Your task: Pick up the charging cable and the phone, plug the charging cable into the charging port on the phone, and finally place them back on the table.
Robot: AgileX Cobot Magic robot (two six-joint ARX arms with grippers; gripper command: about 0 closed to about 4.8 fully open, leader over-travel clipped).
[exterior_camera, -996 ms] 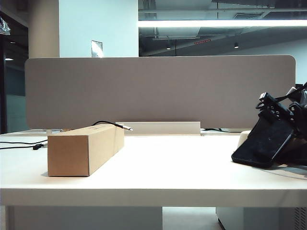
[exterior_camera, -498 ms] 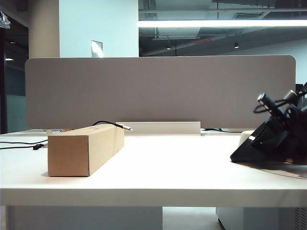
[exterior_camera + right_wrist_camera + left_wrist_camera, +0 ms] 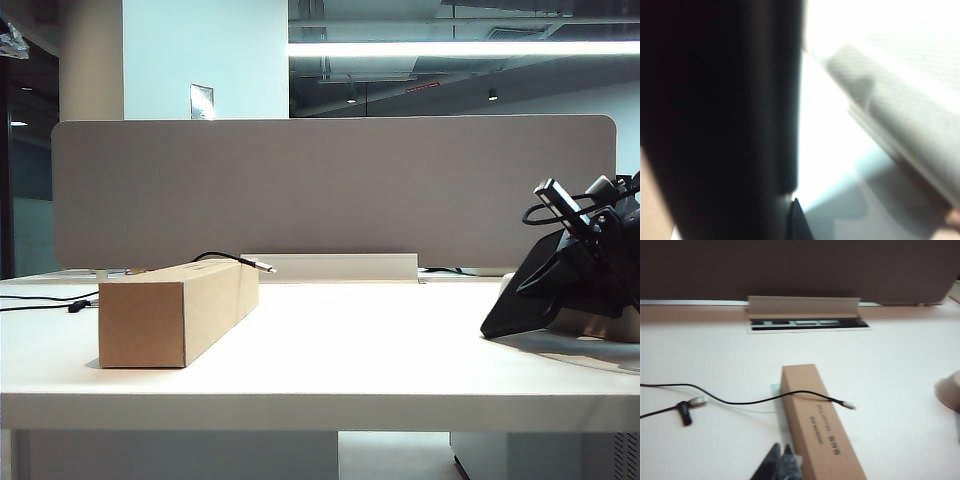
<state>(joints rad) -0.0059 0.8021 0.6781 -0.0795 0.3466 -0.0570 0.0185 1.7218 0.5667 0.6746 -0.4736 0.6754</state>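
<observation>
In your exterior view, the right gripper [image 3: 590, 262] sits at the table's [image 3: 380, 350] far right edge, clamped on the phone [image 3: 535, 290], a glossy black slab tilted up with one corner touching the tabletop. On the left, the charging cable [image 3: 225, 257] arches over the cardboard box [image 3: 175, 312], its pale plug poking past the box's right side.

From your left wrist view, the thin black cable [image 3: 735, 401] drapes across the box [image 3: 817, 425]. The left gripper [image 3: 779, 462] hangs high above the table, jaws together and empty.

Your right wrist view is blurred (very close): the phone [image 3: 720, 115] fills its left half as a dark mass.
</observation>
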